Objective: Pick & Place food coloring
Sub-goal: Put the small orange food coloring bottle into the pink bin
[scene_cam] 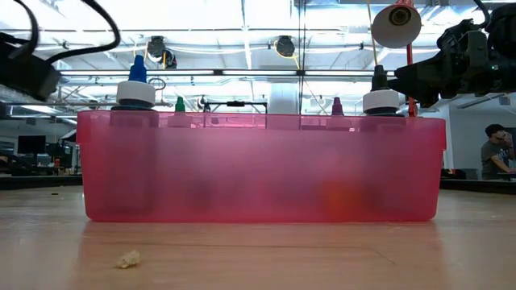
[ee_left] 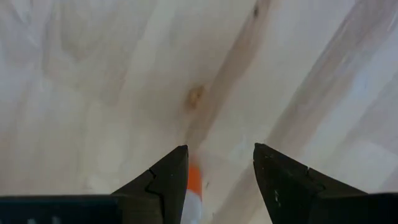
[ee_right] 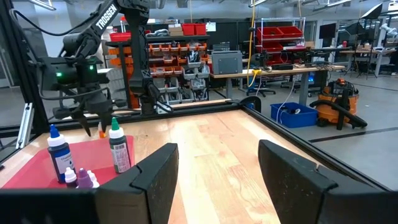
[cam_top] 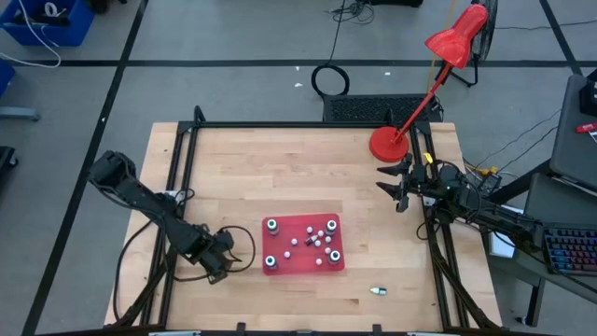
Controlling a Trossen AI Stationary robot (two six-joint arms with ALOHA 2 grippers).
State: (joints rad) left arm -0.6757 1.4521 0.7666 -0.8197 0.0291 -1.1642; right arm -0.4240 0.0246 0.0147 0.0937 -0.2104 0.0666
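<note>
A: What's held in the left gripper (ee_left: pixel 217 180)?

B: Nothing yet; a small orange-tipped bottle (ee_left: pixel 194 193) stands between the fingers, with the jaws kept partly apart. In the right wrist view it's seen standing on the wood, just beside the red tray (cam_top: pixel 300 224), so a grasp is probably being lined up.

A: And the food coloring (cam_top: pixel 315 241) itself?

B: Mostly parked in that tray already: the blue-capped (ee_right: pixel 58 151) and green-capped bottles (ee_right: pixel 119 148) are stood upright, tiny ones clustered between. One stray piece (cam_top: pixel 378 291) is left on the table (cam_top: pixel 280 159) nearby.

A: Right gripper (cam_top: pixel 399 182)?

B: Held open and empty by the lamp base (cam_top: pixel 387 143), out of the way.
</note>
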